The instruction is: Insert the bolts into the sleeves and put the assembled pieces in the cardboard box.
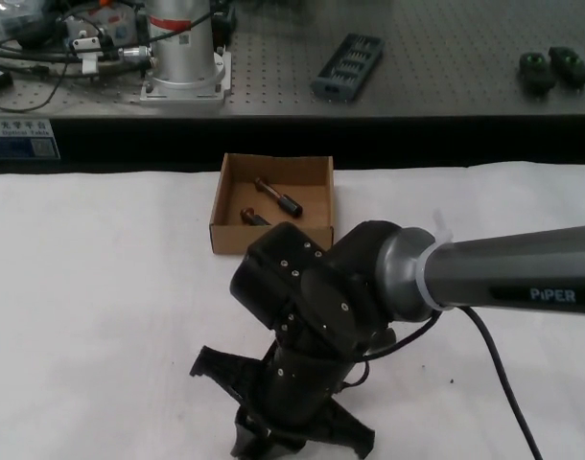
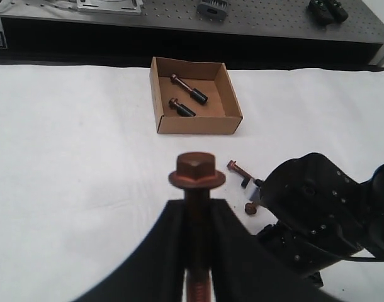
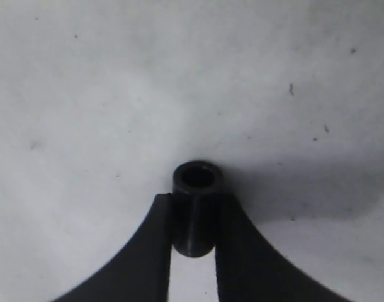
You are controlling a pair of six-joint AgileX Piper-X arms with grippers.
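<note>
From above, a wrinkled white cloth [image 1: 101,287] covers the bench, and a shallow brown cardboard box [image 1: 273,237] sits open at the middle of its far edge. Two assembled pieces [image 1: 278,195] lie inside, each a coppery bolt pushed into a black sleeve. The right arm [image 1: 503,273], a smooth grey tube ending in a matte black wrist, bends down towards the near edge. From the left wrist, the left gripper [image 2: 197,211] pinches a copper-coloured bolt [image 2: 197,176] by its threaded shank between black fingers, the flanged hexagonal head standing clear of the tips. Two loose bolts [image 2: 238,168] lie on the cloth between the box and the right arm's wrist. From the right wrist, the right gripper [image 3: 195,200] clamps a dull black cylindrical sleeve [image 3: 195,214], its hollow bore facing the camera, over the cloth.
</note>
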